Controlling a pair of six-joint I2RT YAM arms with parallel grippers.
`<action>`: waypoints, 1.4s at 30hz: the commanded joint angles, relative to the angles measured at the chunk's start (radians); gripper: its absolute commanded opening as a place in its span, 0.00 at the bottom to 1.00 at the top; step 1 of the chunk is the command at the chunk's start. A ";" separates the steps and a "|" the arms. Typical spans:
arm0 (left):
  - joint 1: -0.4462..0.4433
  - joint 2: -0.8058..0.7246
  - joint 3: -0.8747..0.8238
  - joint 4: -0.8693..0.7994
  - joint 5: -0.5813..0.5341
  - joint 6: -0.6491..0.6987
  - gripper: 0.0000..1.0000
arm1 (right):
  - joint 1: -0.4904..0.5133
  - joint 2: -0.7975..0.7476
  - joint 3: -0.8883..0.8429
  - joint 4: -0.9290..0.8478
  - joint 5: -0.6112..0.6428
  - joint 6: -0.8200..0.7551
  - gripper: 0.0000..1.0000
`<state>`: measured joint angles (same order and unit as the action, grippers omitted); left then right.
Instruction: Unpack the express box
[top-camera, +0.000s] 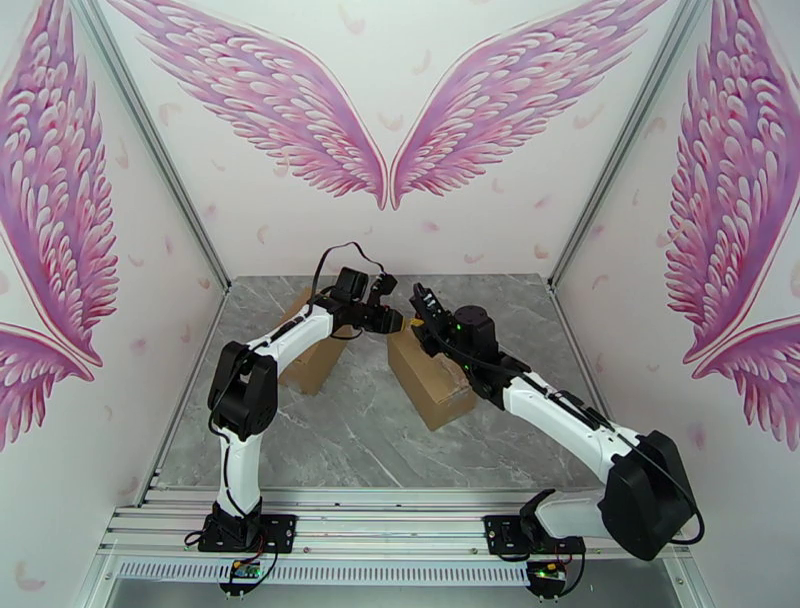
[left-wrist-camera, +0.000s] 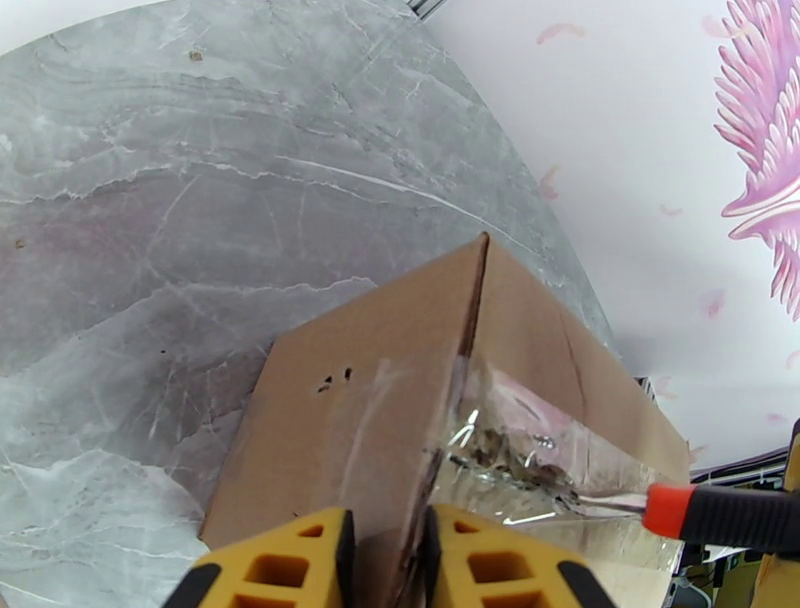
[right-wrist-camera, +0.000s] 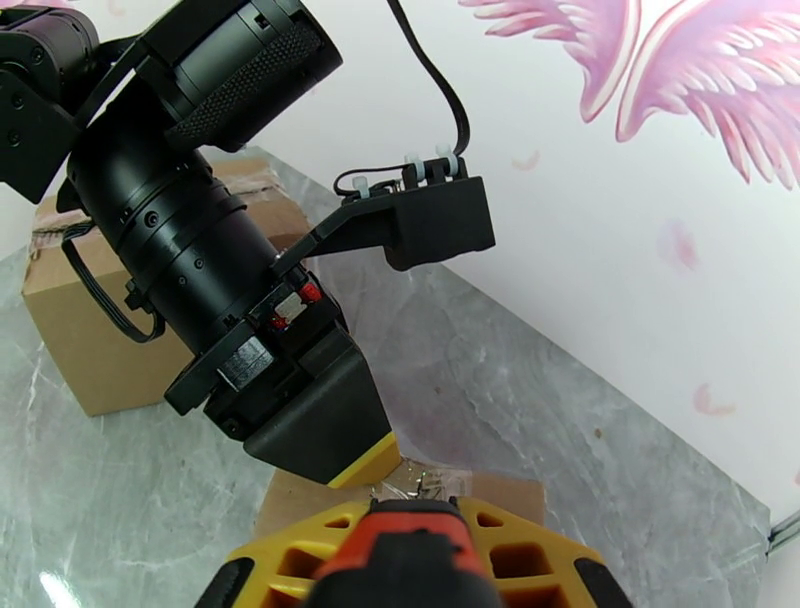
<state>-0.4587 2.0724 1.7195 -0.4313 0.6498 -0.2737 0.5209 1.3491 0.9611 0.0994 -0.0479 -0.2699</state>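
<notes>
— Looking for the express box (top-camera: 432, 388)?
— Found, in the middle of the top view, on the grey table (top-camera: 360, 440). Another brown box (top-camera: 320, 368) a little to the left of it, partly hidden behind the left arm.
— And the left claw (left-wrist-camera: 385, 555)?
— Squeezed almost closed on a cardboard edge of the express box, at the bottom of the left wrist view. Holding it steady, by the look of it.
— And the right claw (right-wrist-camera: 410, 560)?
— Closed around a cutter (left-wrist-camera: 700, 512) with an orange and black handle, its thin tip right at the shiny tape (left-wrist-camera: 520, 440) on top of the box.
— So which step?
— Slitting the tape, most likely. Flaps not open yet, nothing taken out.
— What next?
— Probably drag the tip along the seam, slow and shallow, so as not to poke anything inside. Keep the left grip firm, or risk the box sliding. Then lift the flaps.
</notes>
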 joint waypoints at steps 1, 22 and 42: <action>0.036 0.064 -0.001 -0.072 -0.153 -0.022 0.24 | 0.003 -0.054 -0.040 -0.107 0.013 0.032 0.04; 0.023 0.027 -0.030 -0.047 -0.165 -0.059 0.21 | 0.004 -0.090 -0.087 -0.138 0.005 0.143 0.04; 0.000 -0.008 -0.082 -0.030 -0.165 -0.062 0.17 | 0.001 -0.122 -0.047 -0.082 0.059 0.215 0.04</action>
<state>-0.4789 2.0457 1.6741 -0.3897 0.6571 -0.3439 0.5198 1.2255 0.8848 0.0715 0.0048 -0.0765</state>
